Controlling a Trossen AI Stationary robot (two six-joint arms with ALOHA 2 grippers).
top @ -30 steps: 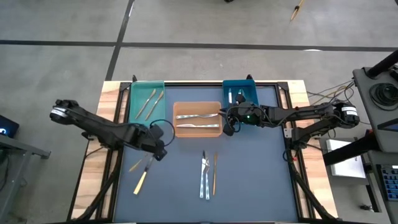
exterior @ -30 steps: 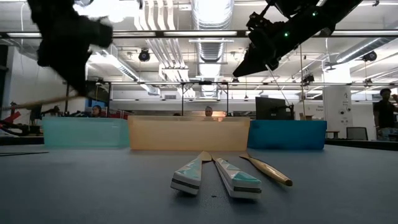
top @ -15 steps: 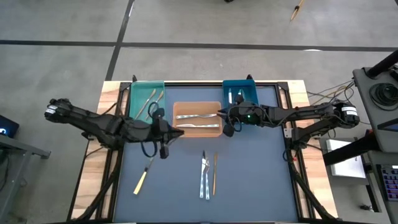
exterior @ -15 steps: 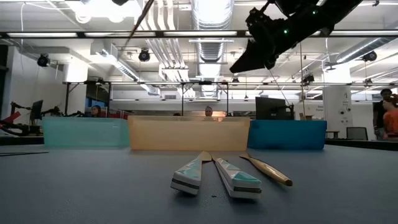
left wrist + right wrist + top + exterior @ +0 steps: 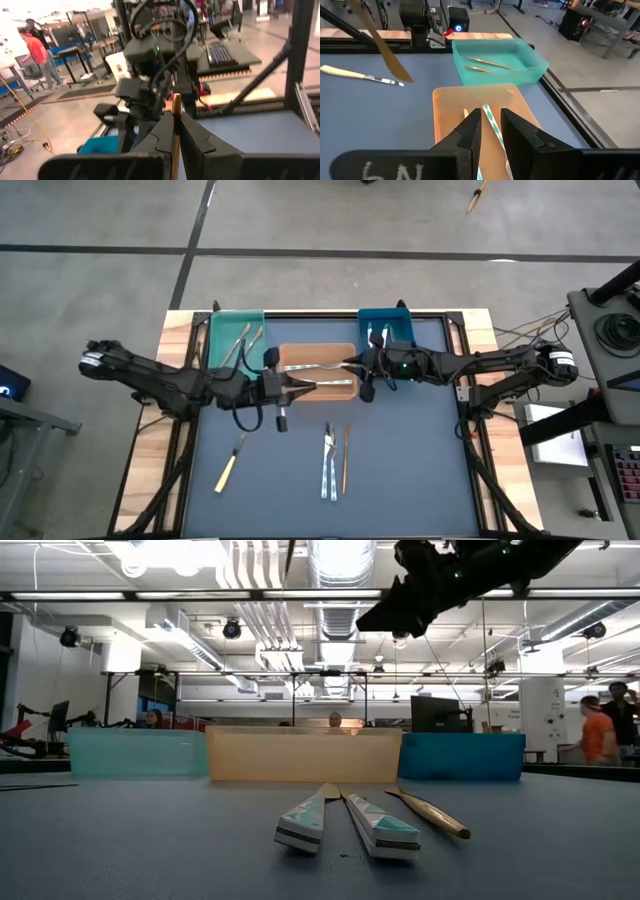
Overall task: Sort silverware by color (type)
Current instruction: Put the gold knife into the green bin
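My left gripper (image 5: 300,387) hovers level by the orange bin's (image 5: 290,350) near left corner, shut on a gold piece (image 5: 175,107). That piece's broad end (image 5: 395,65) hangs in the air. My right gripper (image 5: 352,366) is over the orange bin's right end, slightly open and empty. The orange bin holds silver pieces (image 5: 315,367), and the teal bin (image 5: 218,345) holds gold ones (image 5: 490,63). On the mat lie a cream-handled knife (image 5: 230,463), two silver pieces (image 5: 328,462) and a gold piece (image 5: 346,458). My left gripper pinches the gold piece between its two fingers (image 5: 192,135); one end (image 5: 175,97) sticks out past the fingertips. The piece is lifted clear of the table. My right gripper holds nothing between its two fingers, a gap showing between them, clear above the orange bin.
A blue bin (image 5: 400,330) with pieces stands at the far right, behind my right gripper. The three bins line the mat's far edge (image 5: 300,755). People (image 5: 597,735) move in the room beyond the table.
My left gripper has risen from the mat by the cream-handled knife with the gold piece. It has gone toward the right and far edges up to the orange bin and tipped from pointing down to level. The gold piece is lifted clear. My right gripper has tipped up slightly.
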